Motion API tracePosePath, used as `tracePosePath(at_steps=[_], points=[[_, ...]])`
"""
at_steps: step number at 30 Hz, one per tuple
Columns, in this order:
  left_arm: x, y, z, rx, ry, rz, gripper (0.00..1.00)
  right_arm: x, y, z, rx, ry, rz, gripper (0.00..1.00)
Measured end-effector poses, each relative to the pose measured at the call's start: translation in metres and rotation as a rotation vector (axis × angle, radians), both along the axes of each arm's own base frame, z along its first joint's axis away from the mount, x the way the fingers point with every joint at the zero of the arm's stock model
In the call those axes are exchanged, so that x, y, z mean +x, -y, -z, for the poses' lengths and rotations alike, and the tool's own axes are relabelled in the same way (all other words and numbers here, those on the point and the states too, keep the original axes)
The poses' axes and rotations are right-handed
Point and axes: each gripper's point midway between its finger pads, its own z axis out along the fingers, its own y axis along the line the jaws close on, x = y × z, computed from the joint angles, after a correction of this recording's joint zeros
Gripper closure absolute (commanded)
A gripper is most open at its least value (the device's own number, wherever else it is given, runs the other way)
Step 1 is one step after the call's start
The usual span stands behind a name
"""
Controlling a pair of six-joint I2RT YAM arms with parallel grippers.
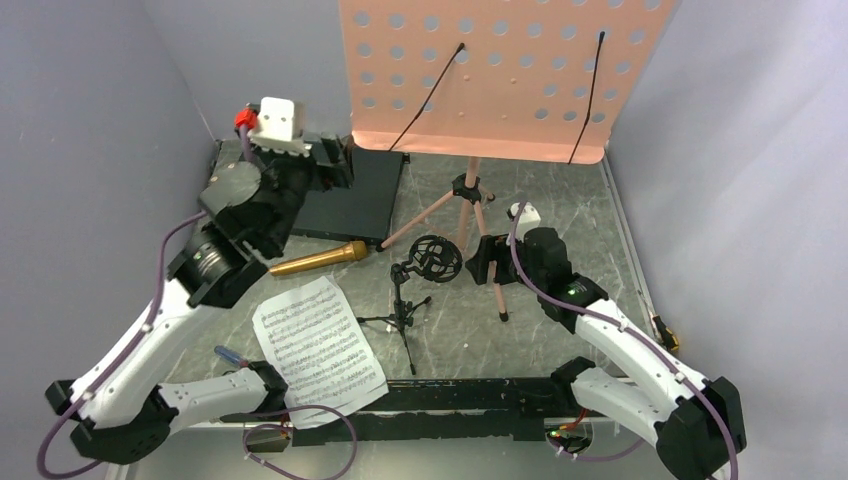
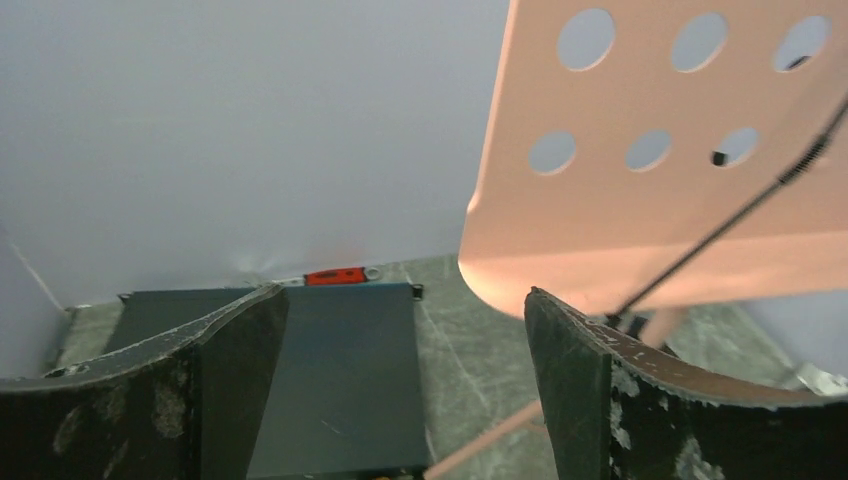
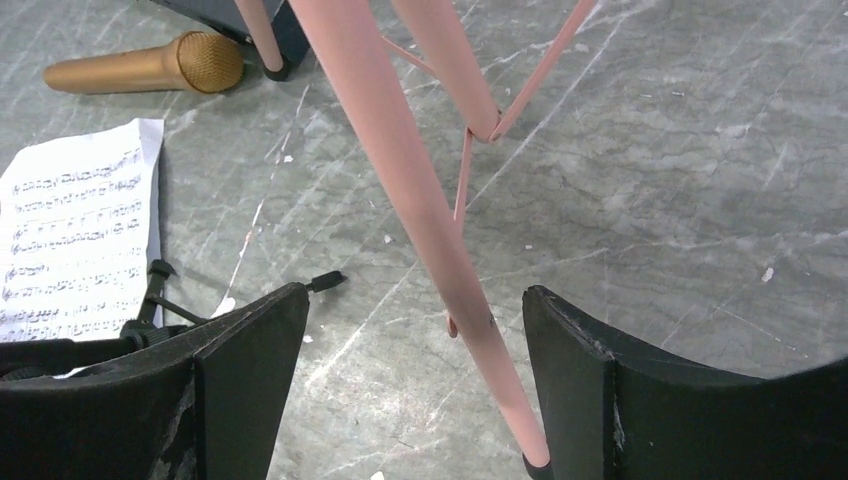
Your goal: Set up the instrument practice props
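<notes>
The pink perforated music stand [image 1: 490, 80] stands on its tripod at the back centre. The gold microphone [image 1: 320, 258] lies on the table left of it. A white sheet-music page [image 1: 318, 348] lies near the front; I cannot make out a second page. The small black mic stand [image 1: 428, 262] with ring mount stands upright at the centre. My left gripper [image 1: 335, 165] is open and empty above the black box, beside the stand's desk [image 2: 650, 230]. My right gripper [image 3: 410, 295] is open, with the stand's near leg [image 3: 420, 200] between its fingers, untouched.
A flat black box [image 1: 350, 200] lies at the back left, under my left gripper [image 2: 400, 300]. A small red object [image 2: 335, 276] lies behind it by the wall. Grey walls close in the left, back and right. A black bar runs along the front edge [image 1: 450, 395].
</notes>
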Motion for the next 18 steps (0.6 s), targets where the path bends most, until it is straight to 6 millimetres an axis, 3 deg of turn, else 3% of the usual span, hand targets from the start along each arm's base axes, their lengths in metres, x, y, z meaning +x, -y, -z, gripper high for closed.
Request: tracePosePath(at_steps=[5, 8, 12, 18], points=[[-0.032, -0.012, 0.006, -0.071, -0.041, 0.077, 0.07, -0.003, 0.0, -0.01, 0.021, 0.026, -0.01, 0.16], [-0.048, -0.018, 0.022, -0.108, -0.088, 0.11, 0.07, -0.006, -0.002, -0.014, 0.034, 0.034, -0.022, 0.16], [-0.064, -0.026, 0.064, -0.137, -0.197, 0.119, 0.07, -0.009, -0.004, -0.018, 0.048, 0.036, -0.035, 0.15], [-0.08, -0.034, 0.16, -0.189, -0.448, 0.062, 0.07, -0.015, -0.002, -0.025, 0.064, 0.057, -0.041, 0.14]])
